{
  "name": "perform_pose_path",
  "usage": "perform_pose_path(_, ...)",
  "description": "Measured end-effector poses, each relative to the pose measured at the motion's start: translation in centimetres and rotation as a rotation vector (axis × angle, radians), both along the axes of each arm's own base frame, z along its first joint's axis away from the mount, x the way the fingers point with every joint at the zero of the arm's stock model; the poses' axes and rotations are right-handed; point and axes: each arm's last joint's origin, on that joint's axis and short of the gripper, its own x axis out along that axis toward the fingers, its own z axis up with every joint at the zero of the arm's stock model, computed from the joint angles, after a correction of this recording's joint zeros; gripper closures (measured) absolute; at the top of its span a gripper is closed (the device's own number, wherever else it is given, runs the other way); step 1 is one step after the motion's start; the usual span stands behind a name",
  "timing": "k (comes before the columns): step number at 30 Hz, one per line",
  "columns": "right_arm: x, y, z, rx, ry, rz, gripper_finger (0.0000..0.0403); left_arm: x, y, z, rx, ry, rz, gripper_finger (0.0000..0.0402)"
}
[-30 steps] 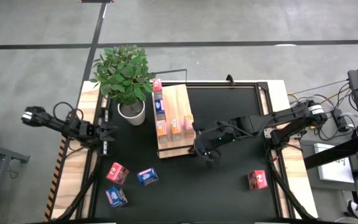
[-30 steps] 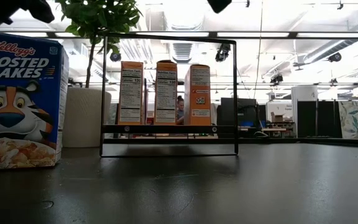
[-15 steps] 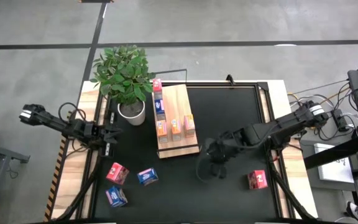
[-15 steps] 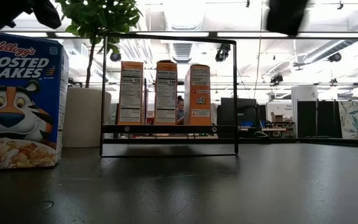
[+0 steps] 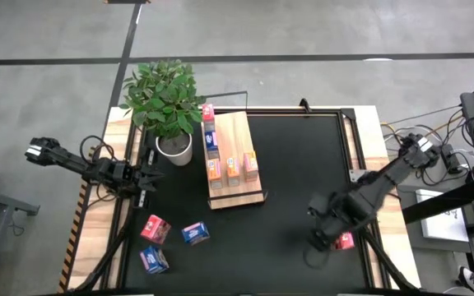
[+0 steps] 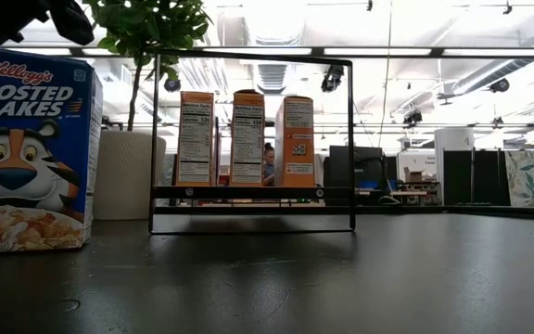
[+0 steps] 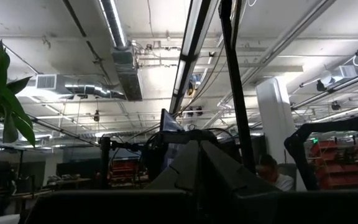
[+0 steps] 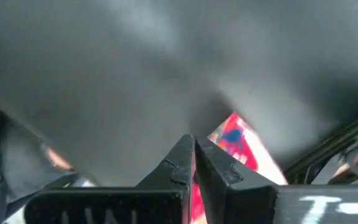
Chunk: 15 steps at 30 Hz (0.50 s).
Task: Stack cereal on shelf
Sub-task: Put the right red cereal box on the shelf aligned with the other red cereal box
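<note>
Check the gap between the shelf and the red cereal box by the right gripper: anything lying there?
Nothing: in the high view only bare black tabletop lies between the shelf and the red box, beside the shut right gripper.

An open-plan lab or workshop: exposed ceiling ducts (image 7: 120, 59), strip lights (image 7: 191, 43), and monitors (image 6: 355, 167) beyond the surface (image 6: 341, 278).

black table (image 5: 303, 164) — shelf (image 5: 235, 131) | potted plant (image 5: 165, 103) | four loose cereal boxes (image 5: 155, 228)

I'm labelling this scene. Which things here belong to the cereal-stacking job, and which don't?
Job:
- light-wood shelf board with black wire frame
- small cardboard cereal boxes, shelved
- loose ones on the black tabletop
- pink-red box under right gripper

Not:
- green potted plant
</note>
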Motion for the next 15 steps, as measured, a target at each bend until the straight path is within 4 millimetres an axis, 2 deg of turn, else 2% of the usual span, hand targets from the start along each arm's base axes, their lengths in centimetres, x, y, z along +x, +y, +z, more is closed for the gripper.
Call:
perform_pose_path(9,-3.1,2.3,0.5,-0.199,-0.233,0.01,0.0394,0.0,0.0,0.0,0.027,-0.009,0.021,0.0402)
perform_pose_path(15,-4.6,3.3,0.1,-0.187,-0.234,-0.068,0.0394,-0.1,0.0,0.1,0.019,-0.011,0.015,0.0402)
